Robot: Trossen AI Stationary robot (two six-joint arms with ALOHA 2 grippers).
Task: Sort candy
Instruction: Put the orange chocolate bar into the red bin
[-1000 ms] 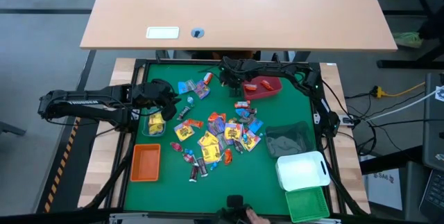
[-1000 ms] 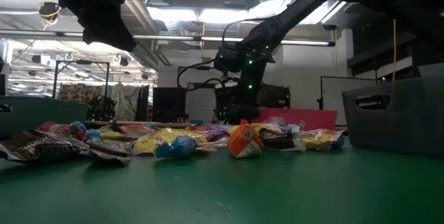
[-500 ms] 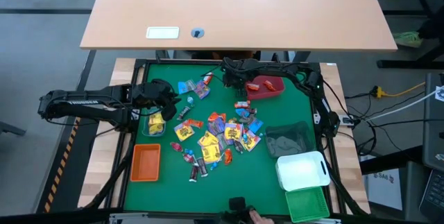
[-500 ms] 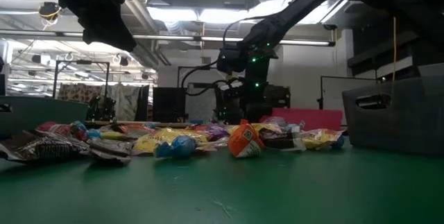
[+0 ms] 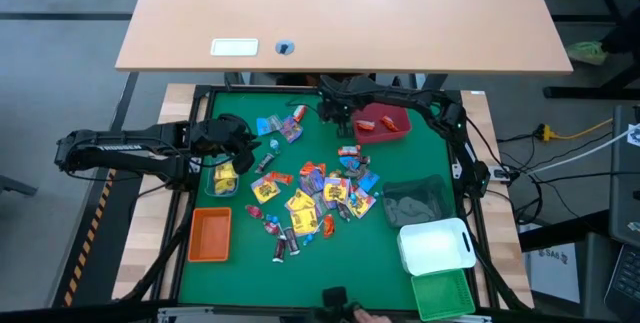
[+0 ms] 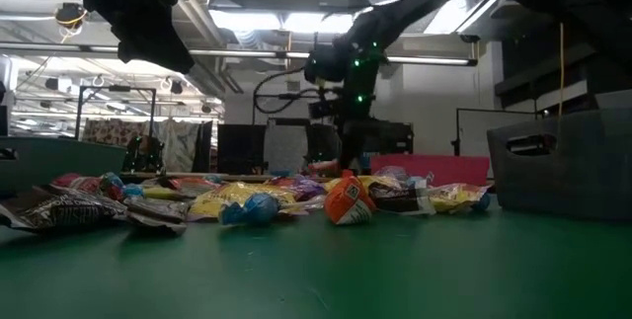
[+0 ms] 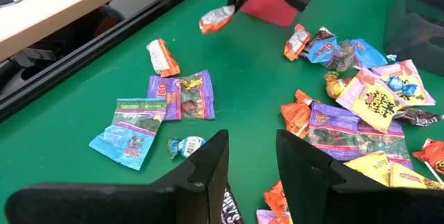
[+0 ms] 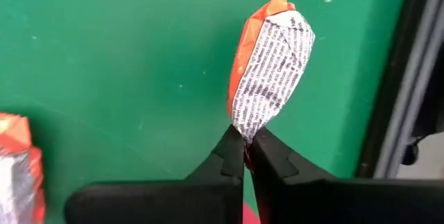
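So the right gripper [image 8: 245, 143] is pinched tight on the end of an orange-and-silver wrapped sweet [image 8: 269, 61], and the wrapper sticks up out of the closed fingertips with the green mat [image 5: 250, 273] behind it. From above, that gripper [image 5: 335, 110] sits up near 12 o'clock on the mat, just at the edge of the red bin [image 5: 382, 126], which has a couple of orange pieces in it. From the left arm's camera you can actually see that held sweet [image 7: 218, 19] hanging off the mat in front of the red bin [image 7: 272, 7]. The left gripper [image 5: 240, 150] is over at about 9 o'clock, held high and reaching past the clear bin [image 5: 221, 180] that has some yellow sweets in it, towards the middle of the mat; its fingers [image 7: 208, 165] stand apart with nothing between them. The main candy pile [image 5: 315, 195] is spread around the middle of the mat, yellow, orange, blue and purple wrappers all mixed, plus a few loose blue and purple ones [image 5: 278, 125] towards 11 o'clock. Orange bin [image 5: 210, 235] at roughly 8 o'clock, grey bin [image 5: 415, 203] around 4, then the white bin [image 5: 436, 246] and green bin [image 5: 444, 295] down at 5 o'clock.
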